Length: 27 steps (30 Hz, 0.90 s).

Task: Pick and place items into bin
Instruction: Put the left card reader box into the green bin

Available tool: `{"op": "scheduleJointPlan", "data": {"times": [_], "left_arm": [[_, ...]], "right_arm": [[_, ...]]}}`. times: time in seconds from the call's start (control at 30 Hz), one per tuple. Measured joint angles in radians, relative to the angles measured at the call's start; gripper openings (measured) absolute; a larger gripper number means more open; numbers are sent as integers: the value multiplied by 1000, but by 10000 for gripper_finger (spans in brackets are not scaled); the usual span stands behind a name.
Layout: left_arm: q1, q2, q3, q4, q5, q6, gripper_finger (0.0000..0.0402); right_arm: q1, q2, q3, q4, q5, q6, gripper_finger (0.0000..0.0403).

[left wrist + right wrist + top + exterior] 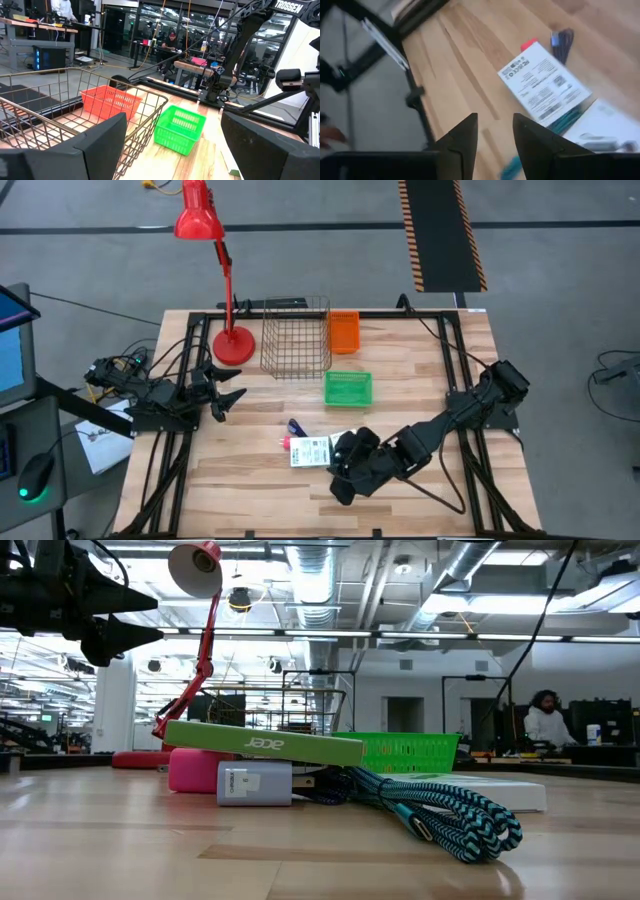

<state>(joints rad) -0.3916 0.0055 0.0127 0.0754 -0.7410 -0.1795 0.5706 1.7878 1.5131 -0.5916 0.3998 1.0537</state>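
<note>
The items lie in a small heap near the middle of the table. In the high view a white printed card lies flat, with a dark blue cord piece and a pink bit beside it. The low view shows a green-edged box resting on a pink block and a pale-blue cube, with a teal braided cable in front. My right gripper hovers mostly shut just right of the heap; its wrist view shows the card and the cord ahead of it. My left gripper waits open at the table's left.
A wire basket, an orange bin and a green bin stand on the far half of the table. A red desk lamp has its base left of the wire basket. Bare wood lies toward the near edge.
</note>
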Motion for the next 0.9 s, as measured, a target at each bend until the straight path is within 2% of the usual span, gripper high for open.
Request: {"op": "scheduleJointPlan", "data": {"times": [0.27, 0.47, 0.63, 0.73, 0.9], "left_arm": [[0, 0, 0, 0, 0, 0, 314], [0, 0, 0, 0, 0, 0, 314], [0, 1, 0, 0, 0, 0, 314], [0, 0, 0, 1, 0, 0, 314], [0, 1, 0, 0, 0, 0, 314]], "right_arm": [[13, 0, 0, 1, -5, 567, 117], [18, 1, -4, 6, -8, 748, 117], [35, 103, -17, 47, -18, 971, 121], [58, 162, -12, 149, 10, 1061, 135], [70, 217, -14, 258, 113, 1111, 179]]}}
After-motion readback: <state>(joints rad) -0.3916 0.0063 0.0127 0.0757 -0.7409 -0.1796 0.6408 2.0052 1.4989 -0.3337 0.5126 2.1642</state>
